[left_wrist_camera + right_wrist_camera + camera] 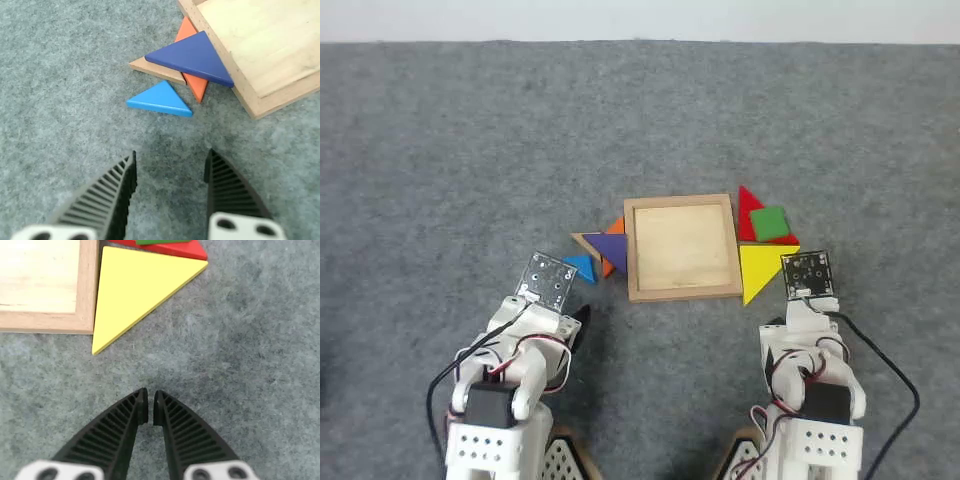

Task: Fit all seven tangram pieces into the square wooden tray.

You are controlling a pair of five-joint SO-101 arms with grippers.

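Observation:
The square wooden tray (632, 250) lies mid-table, its inside bare wood. Against its left side a dark purple triangle (192, 57) overlaps an orange piece (193, 86) and a wood-coloured piece (155, 70). A light blue triangle (162, 99) lies apart on the felt. My left gripper (171, 157) is open, a short way from the blue triangle. On the tray's right are a red triangle (748, 205) with a green square (768, 223) on it, and a yellow triangle (135, 285). My right gripper (150, 396) is shut and empty, just short of the yellow triangle's tip.
Grey felt covers the table, with open room on all sides of the tray. The tray rim (45, 320) touches one of the yellow triangle's short sides. Both arm bases (500, 420) stand at the near edge.

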